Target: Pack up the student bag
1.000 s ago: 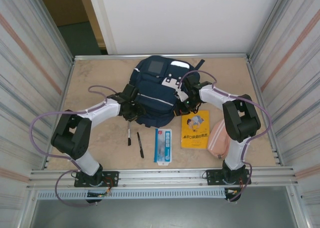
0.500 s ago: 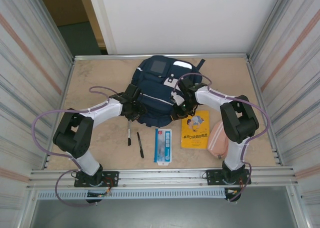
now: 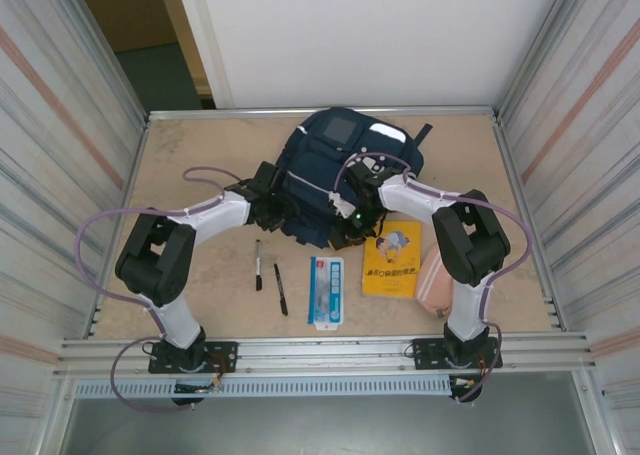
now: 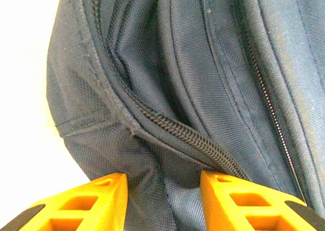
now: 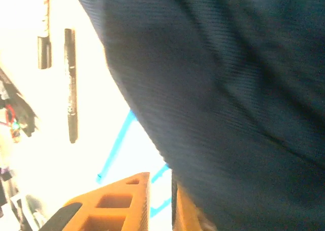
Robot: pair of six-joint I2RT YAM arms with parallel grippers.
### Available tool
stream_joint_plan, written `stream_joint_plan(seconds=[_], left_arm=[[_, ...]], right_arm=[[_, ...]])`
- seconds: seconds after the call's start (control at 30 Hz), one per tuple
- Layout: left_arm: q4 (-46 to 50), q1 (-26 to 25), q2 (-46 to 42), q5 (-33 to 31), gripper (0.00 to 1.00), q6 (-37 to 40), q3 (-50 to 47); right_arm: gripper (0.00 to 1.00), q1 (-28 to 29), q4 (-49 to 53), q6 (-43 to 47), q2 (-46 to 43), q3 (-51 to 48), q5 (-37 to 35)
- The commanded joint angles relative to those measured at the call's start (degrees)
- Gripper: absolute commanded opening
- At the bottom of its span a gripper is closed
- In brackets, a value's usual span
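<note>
The student bag (image 3: 335, 175), navy with a grey front patch, lies at the back middle of the table. My left gripper (image 3: 274, 211) is at its left lower edge. In the left wrist view its orange fingers (image 4: 96, 203) stand either side of a bunched fold of the bag (image 4: 167, 89) just below a zip, and the left gripper (image 4: 163, 193) is partly open around that fold. My right gripper (image 3: 346, 221) is at the bag's front edge. In the right wrist view the right gripper (image 5: 161, 193) has its jaws nearly together, with bright table showing through the slit and the bag's fabric (image 5: 228, 89) draped over the right finger.
In front of the bag lie two black pens (image 3: 257, 265) (image 3: 281, 289), a blue-and-white ruler pack (image 3: 326, 290), a yellow book (image 3: 391, 259) and a pink pouch (image 3: 436, 278). Metal walls close in both sides. One pen (image 5: 70, 84) lies just in front of the left gripper.
The bag has slid back and to the right and turned. The left arm stretched right along with it. The right gripper moved left and down to the bag's front edge.
</note>
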State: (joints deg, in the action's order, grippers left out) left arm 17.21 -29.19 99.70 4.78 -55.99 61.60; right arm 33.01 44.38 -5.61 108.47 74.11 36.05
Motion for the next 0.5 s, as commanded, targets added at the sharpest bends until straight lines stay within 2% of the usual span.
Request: stream_joint_plan(seconds=[0.0, 0.3, 0.47], left_arm=[[-1.2, -0.3, -0.1, 1.1, 0.43, 0.4, 0.2], [2.3, 1.1, -9.6, 3.6, 0.47, 16.8, -1.7], [1.7, -2.2, -14.5, 5.2, 0.47, 24.8, -3.7]], right_arm=[[0.22, 0.2, -0.5, -1.4, -0.4, 0.9, 3.5], [0.39, -5.4, -2.7, -7.0, -12.0, -4.9, 2.2], [0.44, -10.8, -2.1, -9.8, -20.0, -8.5, -2.3]])
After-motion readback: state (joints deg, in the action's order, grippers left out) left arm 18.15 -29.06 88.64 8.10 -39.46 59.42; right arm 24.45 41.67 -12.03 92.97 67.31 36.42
